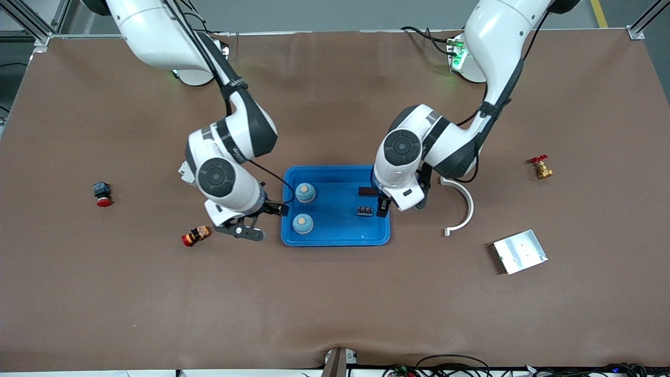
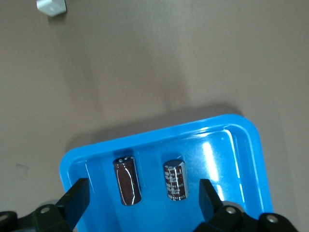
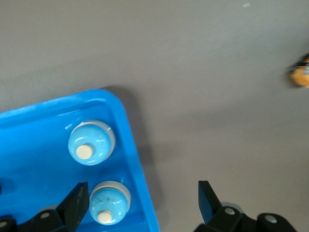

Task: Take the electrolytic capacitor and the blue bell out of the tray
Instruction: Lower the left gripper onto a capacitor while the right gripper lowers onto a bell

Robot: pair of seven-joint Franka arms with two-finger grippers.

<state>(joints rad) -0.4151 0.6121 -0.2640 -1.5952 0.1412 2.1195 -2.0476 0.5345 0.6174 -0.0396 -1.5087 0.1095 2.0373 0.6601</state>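
Two capacitors (image 2: pixel 149 181) lie in the tray (image 2: pixel 251 145) between the released left claw's (image 2: pixel 141 198) fingers.

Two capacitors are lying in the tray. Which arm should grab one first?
Left. Its open pincer hangs over the capacitors' end of the tray, and both capacitors show between its fingers in the left wrist view. The right pincer, also open, is at the tray's edge beside the blue bells.
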